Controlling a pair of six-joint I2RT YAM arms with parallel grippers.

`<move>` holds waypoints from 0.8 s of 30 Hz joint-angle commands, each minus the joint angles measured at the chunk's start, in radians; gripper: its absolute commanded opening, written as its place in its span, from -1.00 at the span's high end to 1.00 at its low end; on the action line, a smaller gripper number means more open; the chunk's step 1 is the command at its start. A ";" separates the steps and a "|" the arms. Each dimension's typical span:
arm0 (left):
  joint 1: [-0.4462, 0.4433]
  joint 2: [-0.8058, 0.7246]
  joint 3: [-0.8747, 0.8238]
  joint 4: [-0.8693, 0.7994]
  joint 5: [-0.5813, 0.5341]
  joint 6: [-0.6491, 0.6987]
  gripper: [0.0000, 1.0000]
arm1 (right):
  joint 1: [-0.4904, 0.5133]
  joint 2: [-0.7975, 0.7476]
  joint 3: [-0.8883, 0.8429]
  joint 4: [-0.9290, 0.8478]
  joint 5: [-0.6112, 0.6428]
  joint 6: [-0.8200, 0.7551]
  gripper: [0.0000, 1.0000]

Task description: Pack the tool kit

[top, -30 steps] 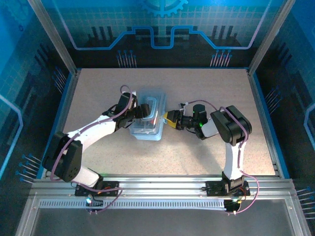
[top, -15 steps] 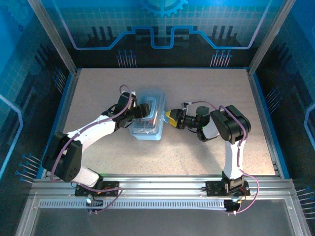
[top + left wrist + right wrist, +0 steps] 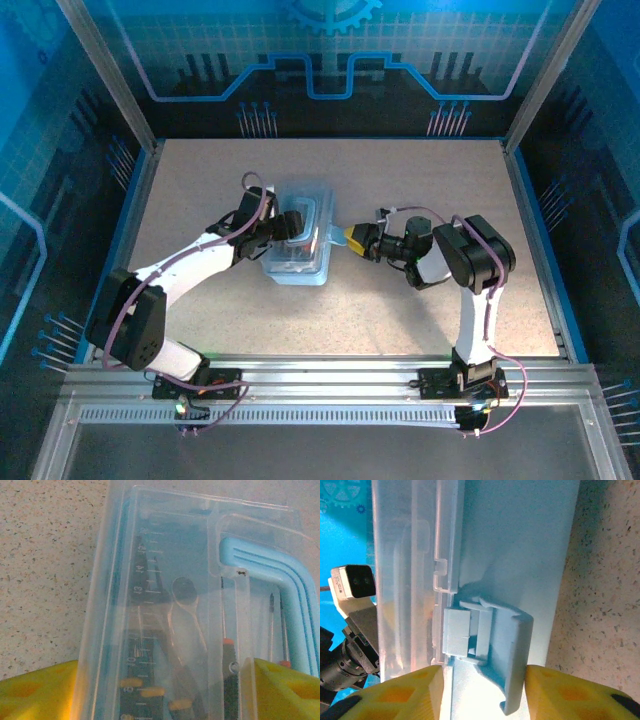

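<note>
The tool kit [image 3: 298, 245] lies near the middle of the speckled surface [image 3: 430, 180], between the two arms, with its clear lid [image 3: 165, 540] down over the tools.

The left fingers [image 3: 35, 692] are spread wide at the kit's left side. In the left wrist view one yellow finger sits just outside the long edge of the lid, and the other lies over the lid close beside the light-blue handle [image 3: 280, 580]. Through the plastic show a printed scale, a dark tool with pale arms [image 3: 182, 625] and a screwdriver with a red collar [image 3: 228, 655].

The right fingers [image 3: 570, 692] are at the kit's right side, facing its front wall. They stand partly apart, one on each side of the light-blue latch [image 3: 507, 650], which fills only part of the gap between them. Only the right-hand finger in the right wrist view meets the latch's edge, but whether it presses on it cannot be told.
</note>
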 commanded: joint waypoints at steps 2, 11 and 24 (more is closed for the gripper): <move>0.005 0.022 -0.027 -0.213 0.006 0.003 -0.55 | 0.001 -0.043 0.002 0.037 -0.015 -0.031 0.19; -0.005 0.056 0.005 -0.246 0.004 -0.001 -0.50 | 0.014 -0.065 0.010 -0.066 -0.002 -0.095 0.39; -0.084 0.161 0.129 -0.406 -0.154 -0.010 -0.50 | 0.017 -0.085 0.021 -0.140 -0.009 -0.133 0.39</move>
